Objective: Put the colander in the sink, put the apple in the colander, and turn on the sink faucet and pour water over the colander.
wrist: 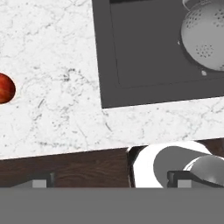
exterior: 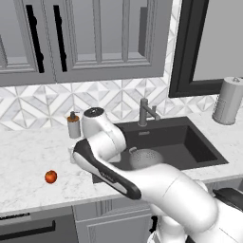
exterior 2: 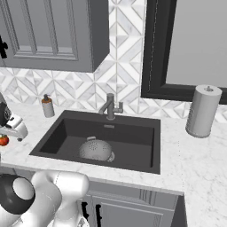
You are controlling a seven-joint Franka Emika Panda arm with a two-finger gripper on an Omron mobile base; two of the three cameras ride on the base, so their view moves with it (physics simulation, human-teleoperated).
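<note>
Hovering gripper [wrist: 107, 183] released over counter edge | apple [wrist: 5, 88] well apart | colander [wrist: 204, 40] in sink [wrist: 144, 65]

Arm [exterior: 142, 185]: glossy white rounded shells, thick tubular links, bulbous joints. Black band runs along forearm link, 10 to 4 o'clock in left base view. Grey-dark round cap on joint at 7 o'clock of right base view. Small white-and-grey hand section, 9 o'clock there.

text: none legible | labels: none | brands: none | numbers: none | signs: none
</note>
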